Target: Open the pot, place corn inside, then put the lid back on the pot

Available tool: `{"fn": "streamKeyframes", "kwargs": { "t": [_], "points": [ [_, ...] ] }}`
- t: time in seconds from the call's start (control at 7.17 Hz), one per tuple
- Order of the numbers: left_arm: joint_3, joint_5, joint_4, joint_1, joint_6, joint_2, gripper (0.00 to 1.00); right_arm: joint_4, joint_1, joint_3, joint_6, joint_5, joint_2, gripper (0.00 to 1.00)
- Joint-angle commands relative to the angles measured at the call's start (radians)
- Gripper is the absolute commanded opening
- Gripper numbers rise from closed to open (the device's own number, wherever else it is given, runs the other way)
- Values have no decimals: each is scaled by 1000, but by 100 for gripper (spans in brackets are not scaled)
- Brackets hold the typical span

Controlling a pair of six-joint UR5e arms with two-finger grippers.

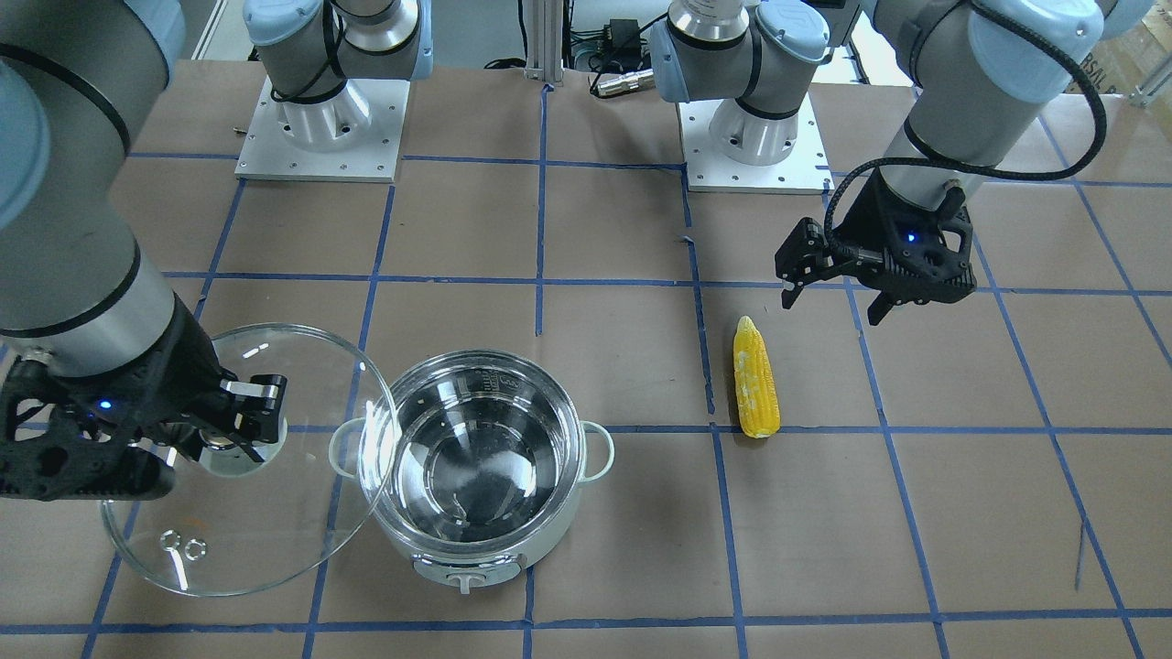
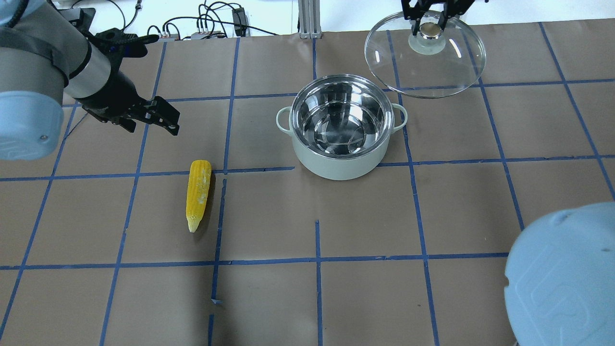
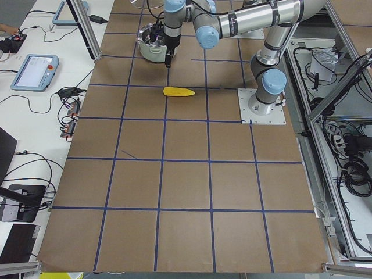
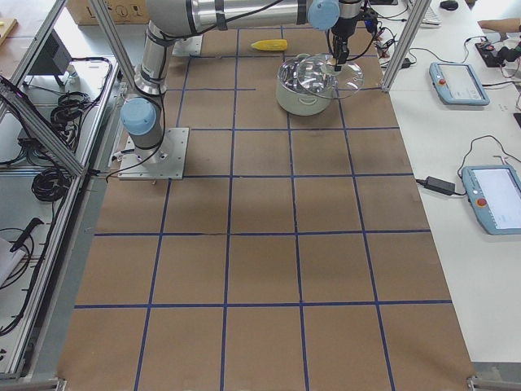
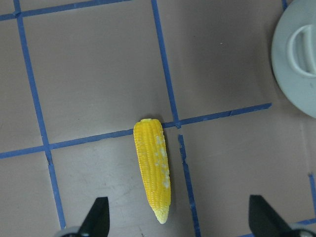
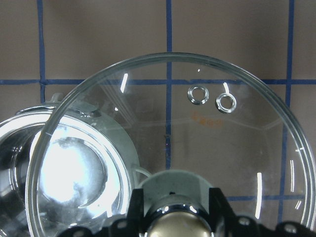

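yellow corn (image 2: 198, 192) lies near the wide-spread left gripper (image 1: 831, 307); right gripper (image 2: 429, 29) clamps lid (image 2: 449, 72).

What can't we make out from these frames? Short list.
1. Knob of the lid: in the front-facing view it is mostly under the right tool; in the right wrist view the bottom edge crops it.
2. Fingertips of the left tool: cropped by the bottom edge of the left wrist view.
3. Control tab of the pot: on the pot's far side in the overhead view.
4. How high the lid hangs: too small to tell in the side views.
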Motion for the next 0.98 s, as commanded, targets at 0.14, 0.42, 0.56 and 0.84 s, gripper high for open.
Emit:
{"fn": "streamKeyframes", "kwargs": {
  "t": [0.14,0.42,0.56,0.84],
  "points": [
    [-175,3,331,16,23,-89,100,63,-75,-4,-39,10,-29,29],
    [-189,8,403,16,20,-166,100,173,-87,23,-42,7,-148,29],
    [-219,8,451,13,12,-188,100,196,-87,32,-65,9,-173,29],
    [-322,13,653,12,4,-241,100,195,-77,139,-65,35,-251,29]
  ]
}}
